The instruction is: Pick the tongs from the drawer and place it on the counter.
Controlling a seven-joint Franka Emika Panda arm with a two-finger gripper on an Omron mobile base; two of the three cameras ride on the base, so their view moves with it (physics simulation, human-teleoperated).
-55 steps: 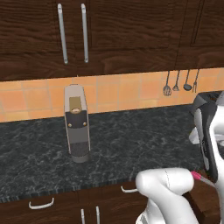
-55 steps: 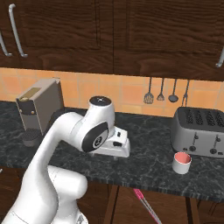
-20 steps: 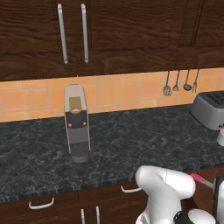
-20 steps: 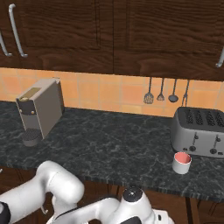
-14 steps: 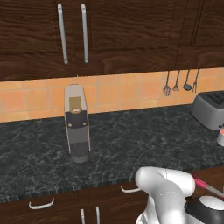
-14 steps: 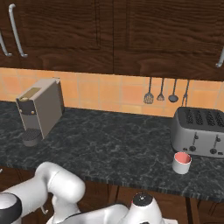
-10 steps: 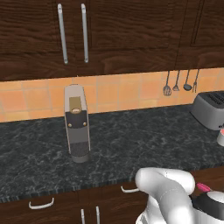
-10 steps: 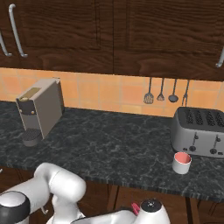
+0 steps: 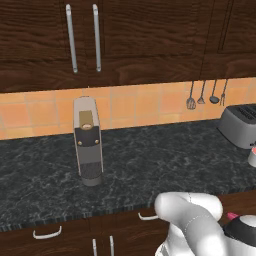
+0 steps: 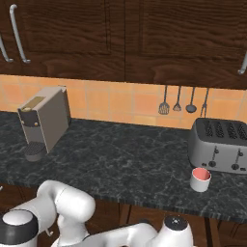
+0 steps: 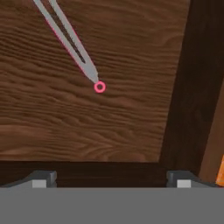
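Observation:
The magenta-pink tongs (image 11: 89,69) lie on the wooden floor of the drawer (image 11: 52,122). They run from the top left of the hand view down to a grey joint and a small pink ring. My gripper (image 11: 111,181) hangs open above the drawer floor, its fingertips (image 11: 41,179) wide apart with nothing between them. The tongs' ring end lies ahead of the fingertips, apart from them. A pink sliver of the tongs (image 9: 232,216) peeks past my arm below the counter's edge. The black speckled counter (image 9: 160,160) (image 10: 125,164) stretches above the drawer.
A grey coffee machine (image 9: 87,142) (image 10: 46,120) stands at the counter's left, a toaster (image 10: 219,144) (image 9: 240,125) and a small pink-rimmed cup (image 10: 200,179) at its right. Dark utensils (image 10: 177,103) hang on the orange wall. The drawer's dark wall (image 11: 197,87) borders the floor.
My arm has folded down from over the counter to below its front edge; over the last second the wrist sank further toward the drawer. Nothing on the counter has moved.

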